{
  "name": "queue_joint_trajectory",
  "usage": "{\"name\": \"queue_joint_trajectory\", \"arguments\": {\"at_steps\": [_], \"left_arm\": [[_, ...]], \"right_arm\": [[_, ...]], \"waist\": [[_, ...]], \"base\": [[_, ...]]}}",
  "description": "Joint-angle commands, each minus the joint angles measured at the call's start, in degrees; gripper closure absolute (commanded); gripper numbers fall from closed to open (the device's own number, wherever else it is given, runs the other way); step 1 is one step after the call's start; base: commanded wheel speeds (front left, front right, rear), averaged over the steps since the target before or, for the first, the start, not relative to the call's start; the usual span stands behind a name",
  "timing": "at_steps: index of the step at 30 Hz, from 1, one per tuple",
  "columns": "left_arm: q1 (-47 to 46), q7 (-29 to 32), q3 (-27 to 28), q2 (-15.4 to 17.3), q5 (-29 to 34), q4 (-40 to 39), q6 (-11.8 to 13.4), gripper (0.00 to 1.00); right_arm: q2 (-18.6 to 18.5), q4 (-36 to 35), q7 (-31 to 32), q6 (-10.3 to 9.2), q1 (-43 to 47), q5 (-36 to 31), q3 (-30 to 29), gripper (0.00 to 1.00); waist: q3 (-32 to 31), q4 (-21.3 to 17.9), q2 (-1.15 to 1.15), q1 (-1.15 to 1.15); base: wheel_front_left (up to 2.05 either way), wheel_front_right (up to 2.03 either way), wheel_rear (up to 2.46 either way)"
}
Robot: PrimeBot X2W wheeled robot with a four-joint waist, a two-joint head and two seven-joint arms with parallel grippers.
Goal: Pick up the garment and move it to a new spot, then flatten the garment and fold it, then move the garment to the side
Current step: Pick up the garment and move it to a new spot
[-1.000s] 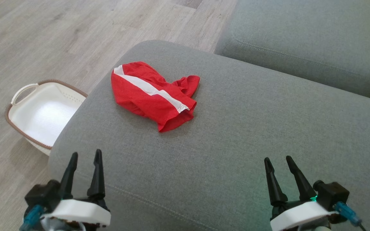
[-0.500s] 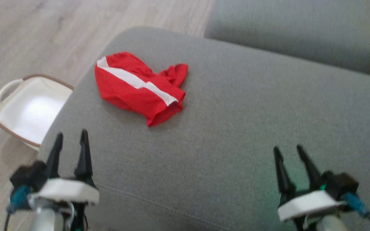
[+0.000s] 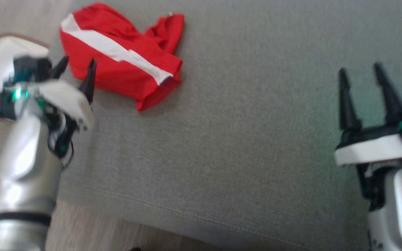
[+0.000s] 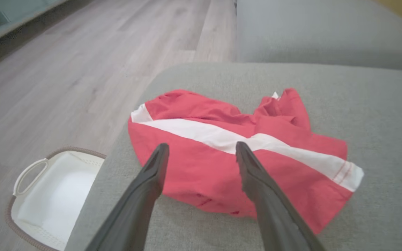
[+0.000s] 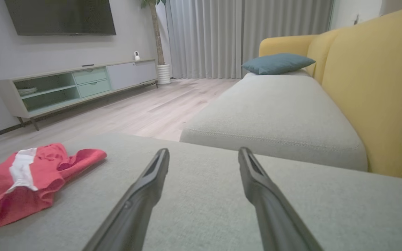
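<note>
Hovering open and empty by the red garment [image 4: 194, 104], the left gripper [image 4: 201, 145] should pinch a thick fold.

Red garment [image 3: 117, 66] with one white stripe — grey cushion [image 3: 257, 139], white basket [image 4: 54, 195] rimmed brown.

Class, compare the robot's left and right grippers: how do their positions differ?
The left gripper hovers at the red garment's edge; the right gripper hangs well away from it, over bare grey cushion. In the head view the left gripper reaches further forward than the right gripper. Both are open and empty.
</note>
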Motion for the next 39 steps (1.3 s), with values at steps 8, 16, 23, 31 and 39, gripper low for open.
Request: {"name": "queue_joint_trajectory", "arguments": {"at_steps": [8, 16, 23, 31, 39], "left_arm": [[-14.53, 6.10, -6.15, 6.99, -8.41, 11.22, -0.04, 0.00], [-19.22, 9.44, -10.58, 8.08, -12.04, 19.17, -0.05, 0.00], [-19.98, 12.70, -14.91, 6.94, -16.62, 22.96, -0.05, 0.68], [-18.51, 4.94, -17.12, 7.57, -22.25, 21.23, -0.05, 1.00], [-17.05, -7.34, -20.23, 7.72, -21.32, 19.37, -0.05, 1.00]], "right_arm": [[-0.64, -8.80, 3.67, -0.05, -3.70, -0.78, 0.61, 0.00], [-0.88, -10.04, 4.07, -0.05, -3.54, -0.95, 0.42, 0.00], [-0.59, -9.83, 3.69, -0.05, -3.44, -0.91, 0.41, 0.00], [0.17, -7.07, 1.86, -0.05, -2.44, -0.38, 0.53, 0.00], [0.95, -1.48, -1.30, -0.05, 0.29, 1.45, -0.03, 0.00]], "waist": [[8.36, -4.37, 0.00, 0.00], [10.65, -6.23, 0.00, 0.00], [10.77, -6.98, 0.00, 0.00], [6.09, -7.14, 0.00, 0.00], [-4.58, -7.49, 0.00, 0.00]], "base": [[0.00, 0.00, 0.00], [0.00, 0.00, 0.00], [0.00, 0.00, 0.00], [0.00, 0.00, 0.00], [0.00, 0.00, 0.00]]}}
